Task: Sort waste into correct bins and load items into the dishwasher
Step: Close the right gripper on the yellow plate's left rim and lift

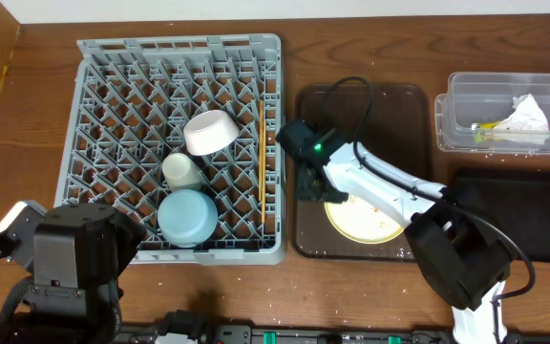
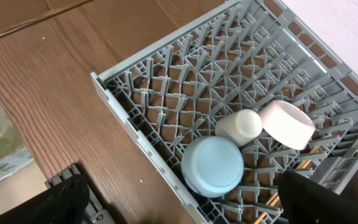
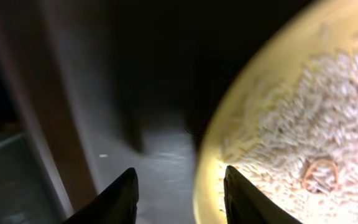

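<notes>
The right gripper, open and empty astride the left rim of the pale yellow plate, should pinch deep and lift level so the crumbs do not spill.

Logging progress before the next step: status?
Left pincer open over rack. Right pincer open at plate rim. Plate on tray, crumbs on it. Nothing in the way.

**Black joints, white shell**

Our right arm is a white shell between black joints, with a green light and a thin black cable. Our left arm is boxy dark grey. We see dark tapered fingertips on the right gripper.
</notes>
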Available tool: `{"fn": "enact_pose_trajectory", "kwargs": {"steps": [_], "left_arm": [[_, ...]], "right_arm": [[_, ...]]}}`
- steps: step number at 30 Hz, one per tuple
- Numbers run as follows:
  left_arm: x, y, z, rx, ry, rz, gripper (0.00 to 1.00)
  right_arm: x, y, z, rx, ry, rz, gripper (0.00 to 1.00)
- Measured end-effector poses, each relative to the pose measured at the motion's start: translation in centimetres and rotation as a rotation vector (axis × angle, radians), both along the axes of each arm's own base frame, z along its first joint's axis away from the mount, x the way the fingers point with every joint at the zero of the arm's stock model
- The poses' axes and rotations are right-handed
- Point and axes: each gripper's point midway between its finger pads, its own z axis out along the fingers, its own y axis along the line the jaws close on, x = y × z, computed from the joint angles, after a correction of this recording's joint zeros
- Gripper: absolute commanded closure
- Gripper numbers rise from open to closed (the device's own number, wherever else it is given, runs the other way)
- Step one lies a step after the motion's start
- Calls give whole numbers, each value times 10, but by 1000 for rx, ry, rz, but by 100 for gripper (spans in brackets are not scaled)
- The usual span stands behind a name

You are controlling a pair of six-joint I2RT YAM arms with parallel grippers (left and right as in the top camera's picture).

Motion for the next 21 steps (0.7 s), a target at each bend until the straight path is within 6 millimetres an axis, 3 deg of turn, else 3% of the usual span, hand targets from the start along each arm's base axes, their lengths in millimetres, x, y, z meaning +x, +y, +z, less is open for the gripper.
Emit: {"fn": "enact_pose_trajectory", "kwargs": {"steps": [6, 14, 21], "left_arm": [[0, 0, 0, 0, 0, 0, 2], [0, 0, 0, 0, 0, 0, 2], [0, 0, 0, 0, 0, 0, 2]], "right_arm": [[-2, -8, -6, -46, -24, -42, 71], [-2, -12, -13, -63, -46, -65, 95], [-2, -12, -10, -86, -70, -55, 99]]}}
